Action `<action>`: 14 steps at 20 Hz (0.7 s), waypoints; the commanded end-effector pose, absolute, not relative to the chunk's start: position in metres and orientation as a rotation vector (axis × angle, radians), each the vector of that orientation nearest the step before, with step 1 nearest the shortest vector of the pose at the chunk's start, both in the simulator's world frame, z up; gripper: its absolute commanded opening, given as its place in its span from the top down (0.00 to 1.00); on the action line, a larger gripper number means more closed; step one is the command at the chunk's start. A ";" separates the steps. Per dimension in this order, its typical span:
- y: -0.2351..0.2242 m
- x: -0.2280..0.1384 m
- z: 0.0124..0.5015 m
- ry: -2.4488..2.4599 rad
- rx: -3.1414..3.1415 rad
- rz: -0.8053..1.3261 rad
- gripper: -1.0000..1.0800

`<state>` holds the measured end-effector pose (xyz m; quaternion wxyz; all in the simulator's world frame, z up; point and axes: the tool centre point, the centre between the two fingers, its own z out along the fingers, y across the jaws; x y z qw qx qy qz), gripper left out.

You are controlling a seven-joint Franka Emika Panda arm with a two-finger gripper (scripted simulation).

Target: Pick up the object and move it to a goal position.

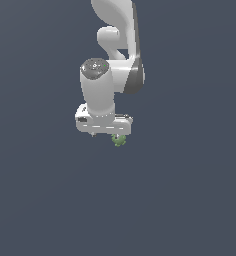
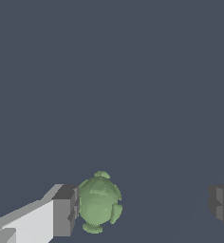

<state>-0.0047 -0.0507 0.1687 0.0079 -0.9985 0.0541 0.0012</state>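
The object, a tiny lumpy green ball [image 1: 119,140], shows in the exterior view just under the white hand, toward the exterior view's right end of it. My gripper [image 1: 106,134] points down over it, and its fingers are mostly hidden by the hand. In the wrist view the ball [image 2: 99,202] lies between the jaws, right against one grey finger pad [image 2: 64,211]. The other pad [image 2: 222,202] stands far from it across a wide gap. The gripper [image 2: 143,206] is open and holds nothing.
A flat, dark grey-blue surface [image 1: 190,200] fills both views. The white arm [image 1: 117,45] rises above the hand in the exterior view. No goal marker shows.
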 end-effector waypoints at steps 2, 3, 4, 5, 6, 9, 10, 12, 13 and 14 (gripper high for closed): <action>-0.051 -0.005 0.169 0.170 -3.121 0.003 0.04; -0.053 -0.004 0.169 0.172 -3.121 0.000 0.04; -0.056 -0.004 0.170 0.175 -3.122 -0.004 0.04; -0.060 -0.003 0.171 0.179 -3.122 -0.011 0.04; -0.065 -0.002 0.172 0.185 -3.123 -0.019 0.04; -0.080 0.001 0.175 0.205 -3.124 -0.041 0.04; -0.082 0.002 0.176 0.210 -3.124 -0.045 0.04; -0.083 0.002 0.177 0.214 -3.124 -0.047 0.04; -0.082 0.002 0.176 0.211 -3.124 -0.045 0.04; -0.081 0.001 0.176 0.207 -3.124 -0.044 0.04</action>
